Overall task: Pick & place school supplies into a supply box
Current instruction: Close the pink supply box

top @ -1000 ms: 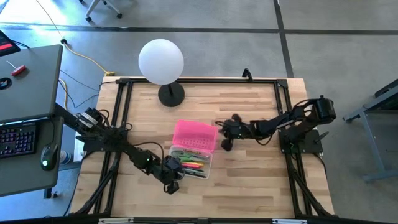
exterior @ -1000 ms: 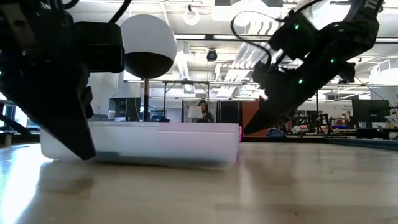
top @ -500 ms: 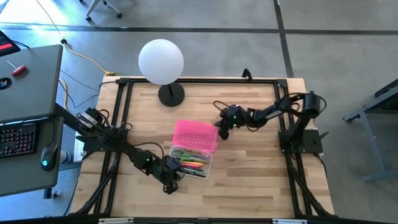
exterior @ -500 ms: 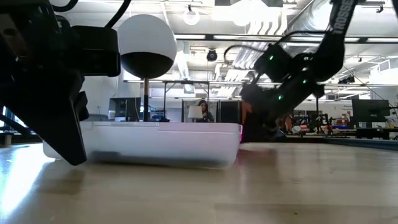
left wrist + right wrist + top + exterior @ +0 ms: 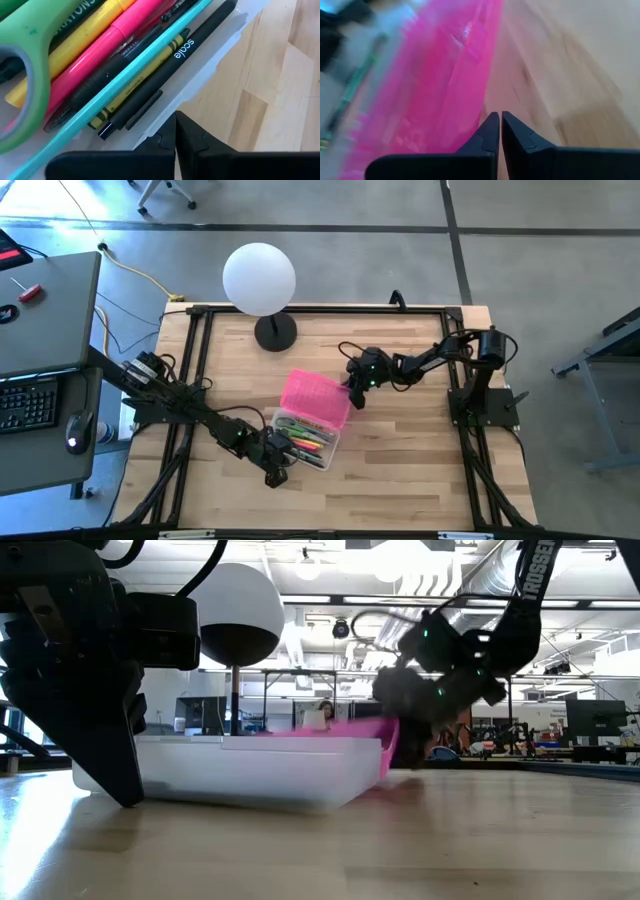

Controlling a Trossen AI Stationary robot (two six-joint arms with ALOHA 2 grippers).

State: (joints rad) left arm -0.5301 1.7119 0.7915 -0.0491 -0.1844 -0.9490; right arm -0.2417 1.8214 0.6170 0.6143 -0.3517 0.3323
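Two dark arms are working at the small clear plastic supply box (image 5: pixel 305 437) on the pale wooden worktop (image 5: pixel 400 460).

The right end effector (image 5: pixel 352 393), fingers clenched together, is pressing against the edge of the bright pink lid (image 5: pixel 315 399), which is tilting up over the box. The left end effector (image 5: pixel 276 463), also clenched, is bracing the box's near end. Inside are lying green-handled scissors (image 5: pixel 22 60), a pink marker (image 5: pixel 107 47), a yellow marker (image 5: pixel 90 30) and a black pen (image 5: pixel 165 75).

One supply box (image 5: pixel 305 442) with one pink lid (image 5: pixel 314 398), one green-handled scissors (image 5: pixel 20 60), one lamp (image 5: pixel 260 280), two arms.
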